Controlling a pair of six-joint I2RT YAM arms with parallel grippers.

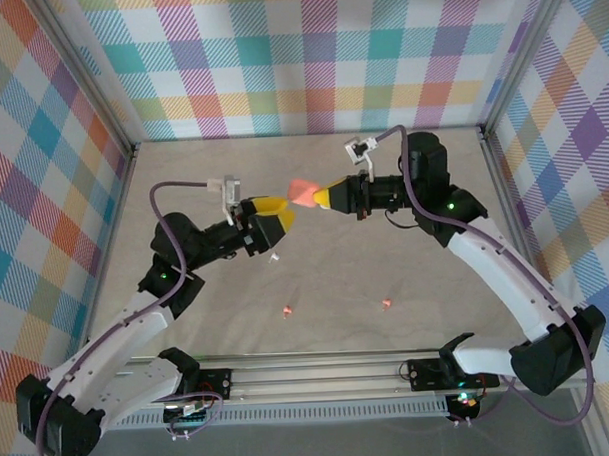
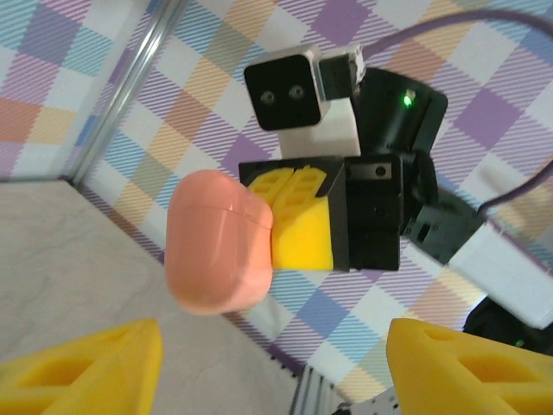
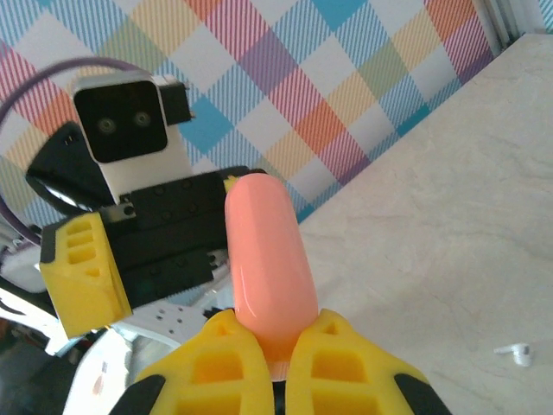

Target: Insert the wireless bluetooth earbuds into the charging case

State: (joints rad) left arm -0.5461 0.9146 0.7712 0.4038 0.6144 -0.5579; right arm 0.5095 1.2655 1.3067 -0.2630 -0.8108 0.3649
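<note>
the right gripper (image 1: 326,195) (image 3: 278,333) is clenched on the pink case (image 1: 303,192) (image 2: 216,242) (image 3: 268,251), grasping one end between its yellow fingers (image 3: 225,354), the rest sticking out past the tips, lifted off the table (image 1: 437,283). the case looks shut. the left gripper (image 1: 280,214) (image 2: 276,380) is released, jaws spread with nothing between them, facing the case's free end from just beside it, not touching. a white bud (image 1: 273,256) (image 3: 518,353) lies on the table just below the left gripper. two pink buds (image 1: 286,310) (image 1: 386,303) lie apart on the table, nearer the bases than either gripper.
</note>
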